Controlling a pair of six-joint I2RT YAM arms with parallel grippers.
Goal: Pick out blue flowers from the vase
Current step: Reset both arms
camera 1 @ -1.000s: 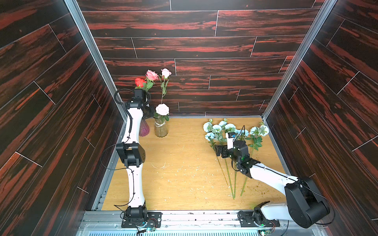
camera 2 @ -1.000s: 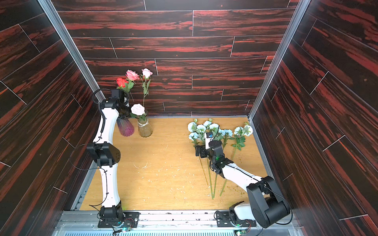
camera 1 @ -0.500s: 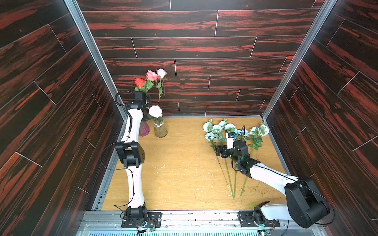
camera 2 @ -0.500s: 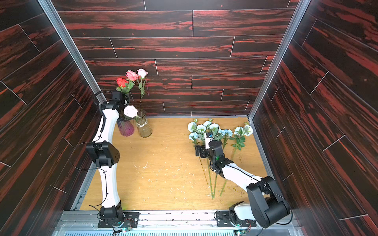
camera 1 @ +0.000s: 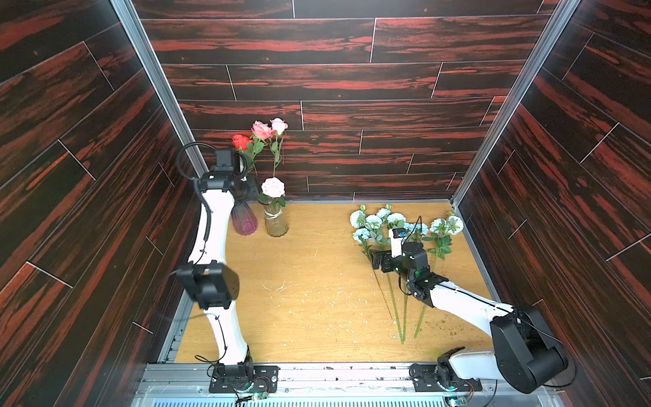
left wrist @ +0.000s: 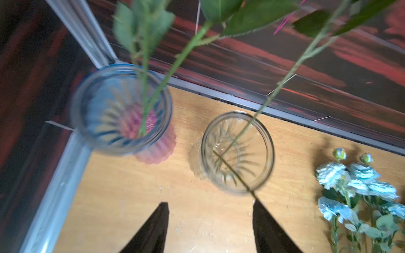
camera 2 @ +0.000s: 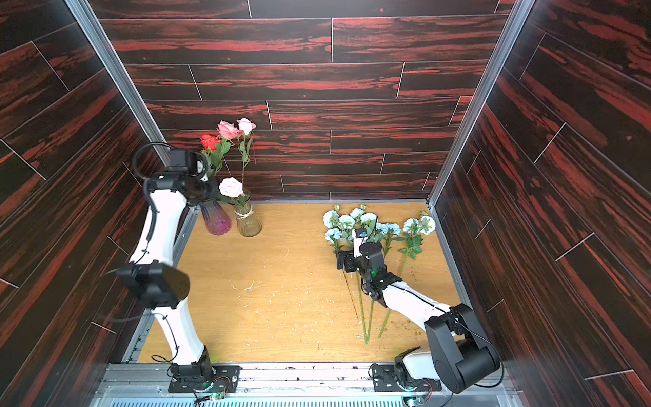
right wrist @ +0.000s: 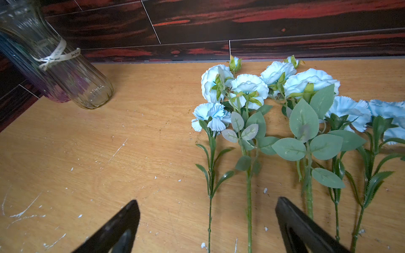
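**Top views (both)**
- Ref. item: clear vase (camera 1: 276,225) (camera 2: 248,225), upright at back of wooden table (camera 1: 299,310), near wall.
- Purple vase (camera 1: 243,223) (camera 2: 216,222): upright, just beside clear vase on L-arm side.
- Red rose (camera 1: 241,141) and pink rose (camera 1: 262,129) stood above purple vase.
- Pale pink rose (camera 1: 279,125), on a long stem, stood above clear vase. Cream-pink rose (camera 1: 273,186) sat low at its rim.
- L gripper (camera 1: 250,186) (camera 2: 208,190) hung over purple vase mouth, just beside the cream-pink rose. Jaw state not readable here.
- Blue flowers (camera 1: 394,225) (camera 2: 355,222) lay flat on table, well apart from clear vase on R-arm side. Blooms pointed toward back wall, stems toward front.
- R gripper (camera 1: 378,262) (camera 2: 343,262) sat low over those stems.

**L wrist view (blurred)**
- L gripper (left wrist: 210,203) was open: fingers well apart, nothing between them, over bare table by clear vase (left wrist: 271,153).
- Two green stems stood in purple vase (left wrist: 169,109) and two in clear vase.
- The shorter clear-vase stem ran up to one fingertip (left wrist: 258,204). Contact: can't tell.
- Blue flowers (left wrist: 355,179) were on table, apart from clear vase.

**R wrist view**
- R gripper (right wrist: 208,201) was spread wide and gripped nothing. Two blue-flower stems ran between its fingers on the table beneath.
- Blue flowers (right wrist: 247,87) lay side by side, ruffled blooms nearest wall, green leaves.
- Clear vase (right wrist: 87,87) had a cream ribbon (right wrist: 57,53) tied at the neck and stood well apart from the blooms.
- Purple vase (right wrist: 54,97) showed behind clear vase. Touching or not: can't tell.
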